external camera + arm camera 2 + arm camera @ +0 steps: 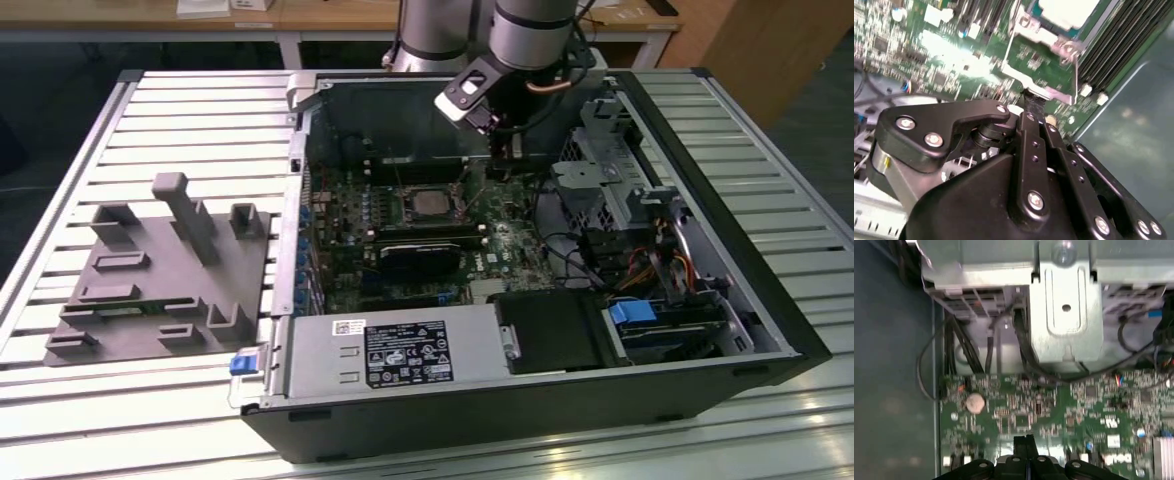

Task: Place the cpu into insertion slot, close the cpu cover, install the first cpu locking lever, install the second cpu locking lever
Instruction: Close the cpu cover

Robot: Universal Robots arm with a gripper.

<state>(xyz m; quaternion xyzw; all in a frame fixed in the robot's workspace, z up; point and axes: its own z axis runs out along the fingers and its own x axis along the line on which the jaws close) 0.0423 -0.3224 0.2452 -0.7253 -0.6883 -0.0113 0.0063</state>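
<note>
Slatted desk holds an open computer case, where the tool, closed on nothing, hangs just beside the insertion slot bearing the cpu.

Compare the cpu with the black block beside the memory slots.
The cpu is pale and silvery; the black block is dark. The cpu is small and square; the black block is larger and oblong. The cpu sits in the metal-rimmed insertion slot; the black block does not. Both sit on the green motherboard.
</note>
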